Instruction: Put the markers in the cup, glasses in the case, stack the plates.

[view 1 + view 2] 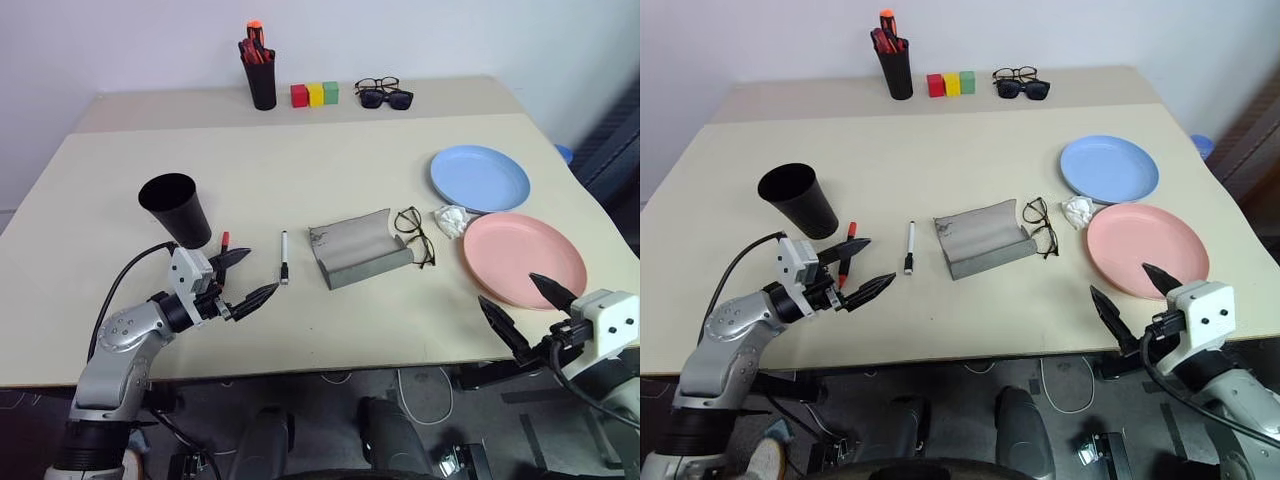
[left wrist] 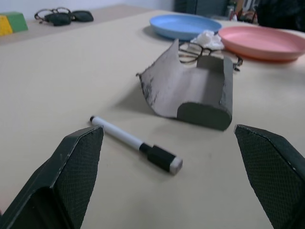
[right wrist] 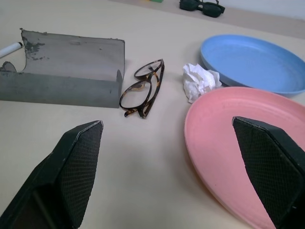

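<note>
Grippers spread, nothing held.
Left gripper [image 1: 246, 277] and right gripper [image 1: 527, 308] hover empty; markers [image 1: 284, 257] lie left of the case [image 1: 356, 246], glasses [image 1: 414, 234] just right, plates [image 1: 520, 255] beyond, cup [image 1: 178, 209] far left.

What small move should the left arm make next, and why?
Probably ease the left gripper forward and down onto the white marker. It lies loose on the table just ahead between the open fingers, nothing is held, and the black cup stands upright close by.

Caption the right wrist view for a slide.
Open right gripper facing the pink plate, with glasses beside the open grey case and crumpled paper.
</note>
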